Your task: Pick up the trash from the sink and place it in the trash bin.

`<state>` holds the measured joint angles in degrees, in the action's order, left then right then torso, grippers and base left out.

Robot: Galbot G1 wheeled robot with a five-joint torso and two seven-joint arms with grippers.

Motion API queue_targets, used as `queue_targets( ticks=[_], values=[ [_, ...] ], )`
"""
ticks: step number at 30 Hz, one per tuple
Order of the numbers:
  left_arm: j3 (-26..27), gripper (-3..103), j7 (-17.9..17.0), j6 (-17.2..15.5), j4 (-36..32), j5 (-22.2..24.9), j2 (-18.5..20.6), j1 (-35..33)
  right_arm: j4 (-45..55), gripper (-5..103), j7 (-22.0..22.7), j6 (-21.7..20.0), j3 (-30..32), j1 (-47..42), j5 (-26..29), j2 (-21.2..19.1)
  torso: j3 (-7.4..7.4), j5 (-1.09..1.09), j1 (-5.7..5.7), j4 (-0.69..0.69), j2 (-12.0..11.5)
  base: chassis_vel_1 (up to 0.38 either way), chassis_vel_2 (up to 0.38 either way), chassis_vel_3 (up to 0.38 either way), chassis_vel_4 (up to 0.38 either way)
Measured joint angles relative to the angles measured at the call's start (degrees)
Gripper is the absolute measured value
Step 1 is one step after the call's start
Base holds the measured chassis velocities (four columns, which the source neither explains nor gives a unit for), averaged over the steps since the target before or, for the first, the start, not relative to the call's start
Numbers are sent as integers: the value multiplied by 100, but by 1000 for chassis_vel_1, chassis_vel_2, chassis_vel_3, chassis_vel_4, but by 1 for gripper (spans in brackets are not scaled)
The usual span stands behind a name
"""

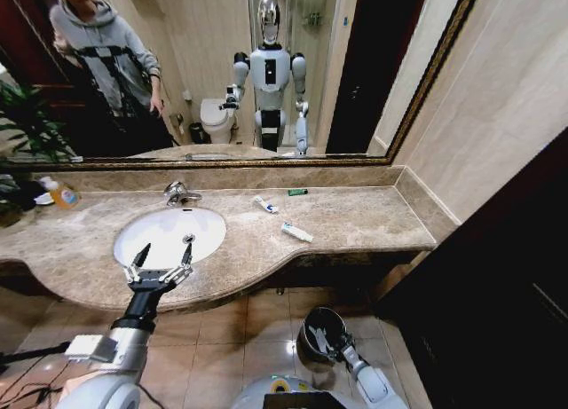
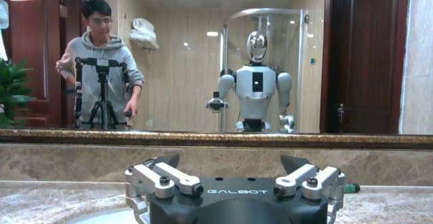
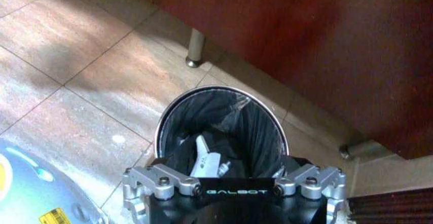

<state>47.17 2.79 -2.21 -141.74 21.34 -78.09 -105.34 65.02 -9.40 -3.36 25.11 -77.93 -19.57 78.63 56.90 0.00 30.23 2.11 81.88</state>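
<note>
My left gripper (image 1: 161, 255) hovers open over the near rim of the white oval sink (image 1: 151, 227), its jaws spread wide (image 2: 230, 161). Right of the basin on the marble lie bits of trash: a white-and-blue tube (image 1: 266, 205), a short dark green stick (image 1: 297, 192) (image 2: 350, 188) and a white tube (image 1: 297, 232). The round black trash bin (image 1: 318, 331) stands on the floor below the counter. My right gripper (image 1: 340, 342) hangs open just above its mouth (image 3: 226, 164). A white piece (image 3: 206, 161) lies inside the bin (image 3: 223, 120) on the black liner.
A chrome tap (image 1: 177, 193) stands behind the basin, and a clear bottle of orange liquid (image 1: 62, 195) sits at the far left by a plant. A big mirror backs the counter (image 1: 373, 216). A dark cabinet stands on the right. The tiled floor lies around the bin.
</note>
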Motion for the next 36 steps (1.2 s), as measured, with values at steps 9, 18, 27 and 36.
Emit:
queue_targets(
  ticks=[9,18,27,36],
  values=[
    [0,100,0,0,0,0,0,0,160,100,-1,23,117,-126,-32,63,0,0,0,0,0,0,0,0,0],
    [1,100,0,0,0,0,0,0,2163,100,127,177,453,-1083,1216,140,0,-1,0,1,0,0,0,0,0],
    [0,100,1,0,0,0,0,0,4595,100,275,581,744,-2629,2012,94,-1,-1,-1,0,1,0,0,0,0],
    [0,100,0,0,0,0,0,0,6231,100,208,892,680,-2875,2392,200,0,-1,-1,-1,1,0,0,0,0]
  ],
)
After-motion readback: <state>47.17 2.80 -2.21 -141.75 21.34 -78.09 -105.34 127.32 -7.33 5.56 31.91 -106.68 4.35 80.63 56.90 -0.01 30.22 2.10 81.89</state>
